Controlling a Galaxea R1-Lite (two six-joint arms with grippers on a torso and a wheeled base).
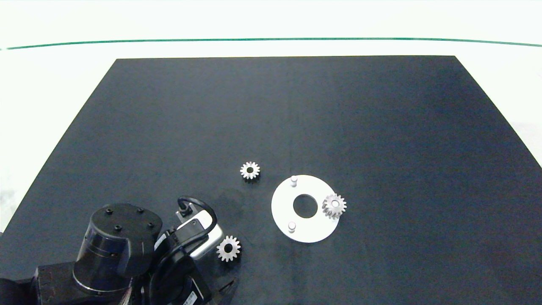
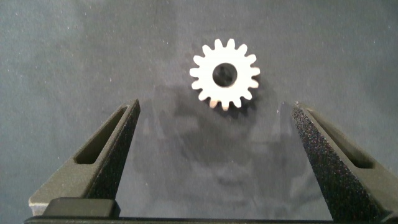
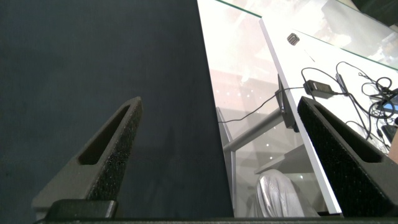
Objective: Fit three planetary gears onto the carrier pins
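A white ring-shaped disc (image 1: 281, 205) lies on the black mat right of centre. Two bare carrier pins stand on it, one at the far side (image 1: 293, 181) and one at the near side (image 1: 291, 226). One planetary gear (image 1: 334, 205) sits over the third pin at the disc's right rim. A second gear (image 1: 250, 170) lies loose to the left of the disc. The third gear (image 1: 228, 248) (image 2: 225, 74) lies near the front, just beyond my left gripper (image 2: 216, 108), which is open and holds nothing. My right gripper (image 3: 221, 102) is open and empty over the mat's edge, outside the head view.
The left arm (image 1: 118, 245) fills the mat's front left corner. The black mat (image 1: 296, 118) lies on a pale table with a green line (image 1: 271, 40) at the back. In the right wrist view, cables (image 3: 323, 84) show beyond the mat's edge.
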